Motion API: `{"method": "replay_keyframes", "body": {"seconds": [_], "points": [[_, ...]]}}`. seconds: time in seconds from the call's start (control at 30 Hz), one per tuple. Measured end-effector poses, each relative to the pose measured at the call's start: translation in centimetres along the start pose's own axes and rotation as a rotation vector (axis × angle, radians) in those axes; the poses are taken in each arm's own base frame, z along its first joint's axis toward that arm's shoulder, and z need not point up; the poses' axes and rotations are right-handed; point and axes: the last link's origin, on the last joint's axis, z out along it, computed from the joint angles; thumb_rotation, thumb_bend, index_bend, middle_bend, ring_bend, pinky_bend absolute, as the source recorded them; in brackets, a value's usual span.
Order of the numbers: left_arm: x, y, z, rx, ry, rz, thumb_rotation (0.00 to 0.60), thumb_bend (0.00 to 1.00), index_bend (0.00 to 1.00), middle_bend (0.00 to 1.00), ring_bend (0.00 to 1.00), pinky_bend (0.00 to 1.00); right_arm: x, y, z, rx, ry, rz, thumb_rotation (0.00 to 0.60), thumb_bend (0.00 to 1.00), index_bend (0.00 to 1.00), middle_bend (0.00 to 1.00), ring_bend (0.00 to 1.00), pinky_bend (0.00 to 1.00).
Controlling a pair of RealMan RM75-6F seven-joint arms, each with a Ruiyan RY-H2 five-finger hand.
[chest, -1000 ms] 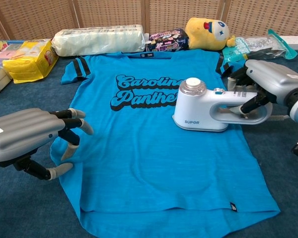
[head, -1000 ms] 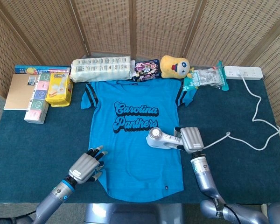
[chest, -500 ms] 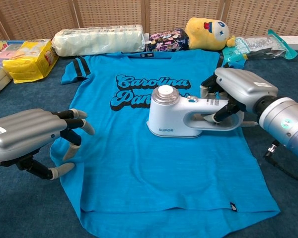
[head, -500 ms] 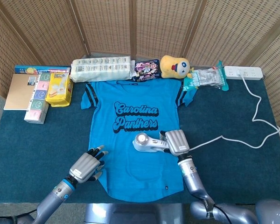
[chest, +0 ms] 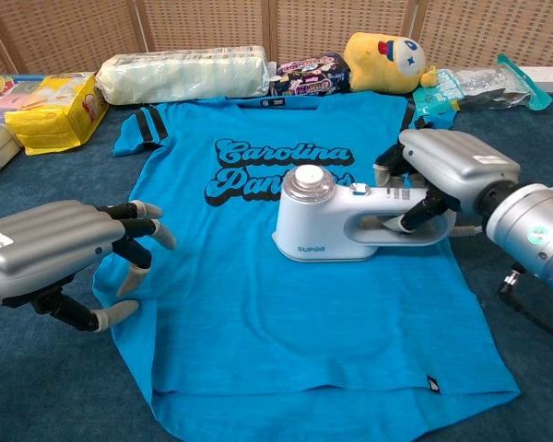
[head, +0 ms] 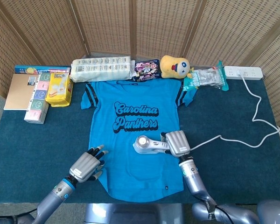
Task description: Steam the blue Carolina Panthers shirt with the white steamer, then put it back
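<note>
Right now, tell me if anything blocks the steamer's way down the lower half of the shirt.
Nothing visible does. The right hand holds the white steamer on the blue shirt, and the fabric below it lies bare. The left hand sits at the shirt's left edge, off to the side.

Shirt [chest: 286, 304]: "Carolina Panthers"; steamer [chest: 336, 226]: "SUPOR".

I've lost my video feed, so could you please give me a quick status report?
Right hand holds steamer on shirt. Left hand open at shirt's edge. Nothing in the way.

A yellow plush toy [head: 173, 66] sits beside a snack bag [head: 146, 70].
</note>
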Motion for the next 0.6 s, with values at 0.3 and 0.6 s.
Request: {"method": "replay_keyframes", "body": {"seconds": [0.3, 0.6], "points": [[0.0, 0.0, 0.1, -0.002, 0.002, 0.003, 0.515, 0.44, 0.63, 0.21, 0.07, 0.2, 0.7, 2.2, -1.0, -0.027, 0.008, -0.058, 0.6, 0.35, 0.67, 0.69, 0.72, 0.73], [-0.1, 0.2, 0.2, -0.003, -0.001, 0.0, 0.521, 0.44, 0.63, 0.21, 0.07, 0.2, 0.8, 2.8, -1.0, -0.037, 0.014, -0.063, 0.6, 0.35, 0.67, 0.69, 0.72, 0.73]]}}
